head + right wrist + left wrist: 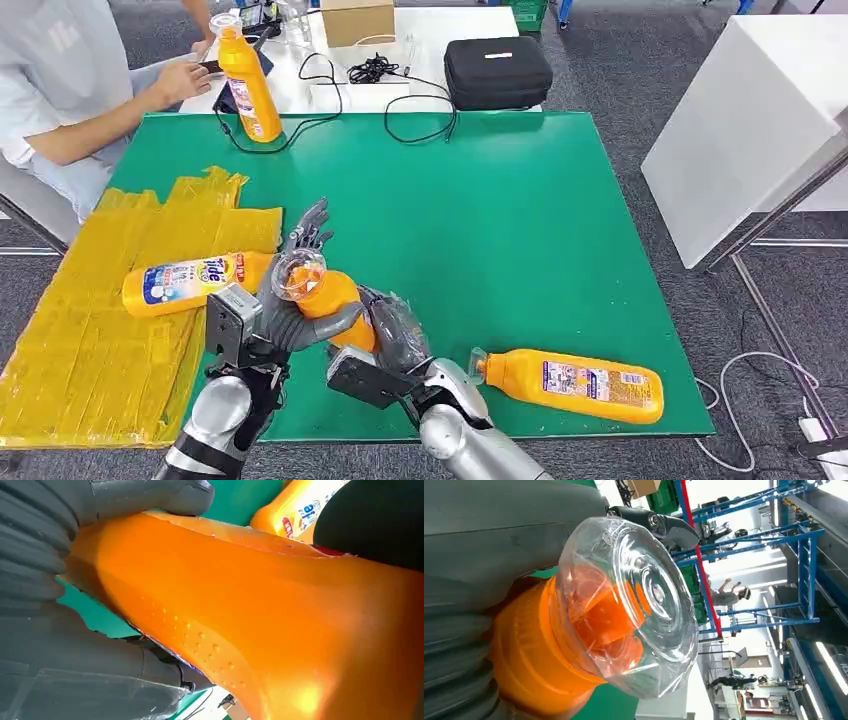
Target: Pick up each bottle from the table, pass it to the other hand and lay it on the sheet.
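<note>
held bottle (322, 292): was up off the green table (520, 240) at the near edge, slightly left of middle, clear cap pointing up and a bit toward the camera; both hands were on it at once, so I'd call this the handover itself

right hand (392, 335): was wrapped around the orange body from the right; in the right wrist view the thumb and fingers were pressed against the plastic on either side, so it was gripping the bottle and probably carrying most of the weight

left hand (285, 315): thumb was hooked around the neck just under the cap, some fingers sticking up behind it toward the far side; looked like a hold on the bottle too, though how firm it was I couldn't tell

why the neck: the right hand had the fat part, so the neck was the bit left to grab, my guess anyway

yellow sheet (90, 330): was spread on the left side of the table, which would explain passing leftward

bottle on the sheet (195, 280): was lying on its side at the sheet's right edge, already delivered by the look of it

bottle near right (572, 382): was lying flat on the green, cap pointing left, not yet picked up

standing bottle (248, 80): was upright at the far left corner, beside a seated person (70, 90)
</note>
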Motion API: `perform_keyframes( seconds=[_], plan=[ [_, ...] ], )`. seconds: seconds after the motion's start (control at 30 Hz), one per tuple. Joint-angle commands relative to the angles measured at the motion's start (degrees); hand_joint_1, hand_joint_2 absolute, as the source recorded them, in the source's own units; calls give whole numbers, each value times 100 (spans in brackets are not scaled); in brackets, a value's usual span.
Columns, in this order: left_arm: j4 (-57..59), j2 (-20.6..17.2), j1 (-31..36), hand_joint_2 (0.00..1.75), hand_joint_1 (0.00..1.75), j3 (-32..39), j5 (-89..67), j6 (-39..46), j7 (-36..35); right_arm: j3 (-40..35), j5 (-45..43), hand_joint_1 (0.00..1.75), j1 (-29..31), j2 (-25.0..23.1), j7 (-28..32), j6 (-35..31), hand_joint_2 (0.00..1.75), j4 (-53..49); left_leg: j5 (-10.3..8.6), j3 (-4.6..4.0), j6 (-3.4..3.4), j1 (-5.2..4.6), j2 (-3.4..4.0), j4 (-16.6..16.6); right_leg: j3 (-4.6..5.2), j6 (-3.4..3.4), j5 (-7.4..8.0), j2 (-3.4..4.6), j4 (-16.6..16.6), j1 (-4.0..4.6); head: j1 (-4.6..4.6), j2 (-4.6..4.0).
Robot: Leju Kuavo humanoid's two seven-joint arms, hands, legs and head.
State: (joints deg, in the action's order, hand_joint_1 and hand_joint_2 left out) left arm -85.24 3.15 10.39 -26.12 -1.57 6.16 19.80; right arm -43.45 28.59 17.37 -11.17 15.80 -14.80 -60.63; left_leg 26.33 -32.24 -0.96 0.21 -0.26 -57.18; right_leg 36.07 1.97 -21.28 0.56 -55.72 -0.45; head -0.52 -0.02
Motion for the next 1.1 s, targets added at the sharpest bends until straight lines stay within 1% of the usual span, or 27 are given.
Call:
perform_keyframes(
  seconds=[0.03, 0.07, 0.13, 0.17, 0.23, 0.27, 0.33, 0.37, 0.4, 0.43, 0.47, 0.5, 0.57, 0.6, 0.63, 0.67, 0.73, 0.77, 0.9, 0.93, 1.0, 1.03, 1.1],
  plan=[
    [635, -59, 340, 175, 0, -125, -32, 60, -106, -605, 53, 175, 143, 97, 127, 48, 175, -133, 3, 13, 3, 1, 0, 4, -13, -3, -4, -4, 3, 2, 0, 0],
    [635, -59, 340, 175, 0, -125, -32, 60, -106, -605, 53, 175, 143, 97, 127, 48, 175, -133, 9, 27, 5, 3, 0, 4, -27, -5, -9, -6, 2, 4, 0, 0],
    [635, -59, 340, 175, 0, -125, -32, 60, -106, -605, 53, 175, 143, 97, 127, 48, 175, -133, 3, 13, 3, 0, -3, 4, -13, -3, -5, -7, 2, 1, 0, 0],
    [635, -59, 340, 175, 0, -125, -32, 60, -106, -605, 53, 175, 143, 97, 127, 48, 175, -133, 10, 29, 6, 3, -3, 3, -29, -6, -11, -10, 2, 5, 0, 0],
    [635, -59, 340, 175, 0, -125, -32, 60, -106, -605, 53, 175, 143, 97, 127, 48, 175, -133, 3, 14, 3, 1, -1, 4, -14, -4, -4, -5, 3, 2, 0, 0],
    [635, -59, 340, 175, 0, -125, -32, 60, -106, -605, 53, 175, 143, 97, 127, 48, 175, -133, 9, 28, 5, 3, -1, 4, -27, -6, -10, -8, 2, 4, 0, 0],
    [635, -59, 340, 175, 0, -125, -32, 60, -106, -605, 53, 175, 143, 97, 127, 48, 175, -133, 6, 19, 4, 3, -3, 3, -20, -5, -7, -8, 2, 4, 0, 0],
    [635, -59, 340, 175, 0, -125, -32, 60, -106, -605, 53, 175, 143, 97, 127, 48, 175, -133, 10, 28, 6, 4, -2, 2, -28, -6, -11, -9, 1, 5, 0, 0],
    [613, -218, 296, 175, 0, -333, 62, -588, -397, -26, 592, 175, -62, 77, 480, -1392, 175, -629, 8, 24, 5, 2, -3, 3, -25, -5, -9, -9, 1, 4, 0, 0],
    [565, -258, 99, 175, 0, -207, 111, -780, -322, 79, 606, 175, -25, 374, 116, -1946, 175, -1306, 4, 15, 3, 1, -1, 3, -15, -4, -5, -6, 2, 2, 0, 0],
    [590, -271, -44, 175, 0, -128, 143, -925, -192, 270, 716, 175, -64, 546, -162, -1568, 175, -1879, 10, 24, 5, 2, -6, 1, -25, -5, -12, -12, -1, 3, 0, 0],
    [605, -270, -79, 175, 0, -102, 124, -953, -150, 373, 778, 175, -101, 548, -198, -1434, 175, -2008, 7, 18, 2, -2, -3, 0, -15, -2, -10, -9, -2, -1, -2, 0],
    [607, -270, -82, 175, 0, -103, 123, -955, -148, 365, 778, 175, -118, 535, -198, -1433, 175, -2003, 2, 1, -2, -5, -15, 2, -6, 0, -4, -15, 0, -5, 6, 0],
    [608, -249, -71, 175, 0, -81, 114, -963, -142, 386, 816, 175, -146, 481, -169, -1429, 175, -1931, 7, 19, -1, -8, -14, 8, -22, -2, -9, -16, 2, -7, -2, 0],
    [606, -240, -61, 175, 0, -76, 112, -966, -142, 369, 837, 175, -154, 462, -151, -1432, 175, -1888, 7, 14, 0, 0, 3, 4, -13, -2, -2, -3, 6, 1, 0, 0],
    [602, -234, -51, 175, 0, -75, 110, -968, -142, 359, 855, 175, -164, 451, -134, -1446, 175, -1863, 14, 37, 3, 0, 13, 8, -31, -4, -9, 2, 7, 1, -2, 0],
    [600, -229, -44, 175, 0, -75, 106, -972, -144, 357, 872, 175, -171, 434, -118, -1465, 175, -1831, 5, 15, 4, -4, -5, 4, -12, -3, -6, -10, 4, -1, 0, 0],
    [600, -229, -44, 175, 0, -75, 106, -972, -144, 357, 872, 175, -171, 434, -118, -1465, 175, -1831, 10, 30, 6, 0, -11, 5, -29, -6, -12, -17, 7, 4, 0, 0],
    [603, -226, -39, 175, 0, -73, 104, -985, -153, 365, 882, 175, -165, 417, -96, -1488, 175, -1792, 10, 24, 6, -1, -6, 5, -23, -5, -9, -9, 6, 3, 2, 0],
    [611, -220, -38, 175, 0, -72, 102, -1001, -165, 375, 887, 175, -166, 403, -82, -1497, 175, -1773, 4, 10, 3, -5, -3, 5, -8, -2, -3, -4, 6, -2, 0, 0],
    [644, -183, -54, 175, 0, -63, 101, -1041, -192, 402, 909, 175, -179, 382, -54, -1498, 175, -1782, 7, 14, 4, -5, 2, 5, -11, -3, -4, 0, 5, -2, -2, 0],
    [653, -181, -57, 175, 0, -73, 108, -1060, -201, 403, 912, 175, -177, 375, -52, -1493, 175, -1774, 15, 33, 7, -2, 4, 5, -29, -6, -12, 0, 5, 2, -2, 0],
    [653, -181, -57, 175, 0, -73, 108, -1060, -201, 403, 912, 175, -177, 375, -52, -1493, 175, -1774, 5, 12, 3, -5, 0, 5, -9, -2, -4, -2, 4, -2, 0, 0]
  ],
)
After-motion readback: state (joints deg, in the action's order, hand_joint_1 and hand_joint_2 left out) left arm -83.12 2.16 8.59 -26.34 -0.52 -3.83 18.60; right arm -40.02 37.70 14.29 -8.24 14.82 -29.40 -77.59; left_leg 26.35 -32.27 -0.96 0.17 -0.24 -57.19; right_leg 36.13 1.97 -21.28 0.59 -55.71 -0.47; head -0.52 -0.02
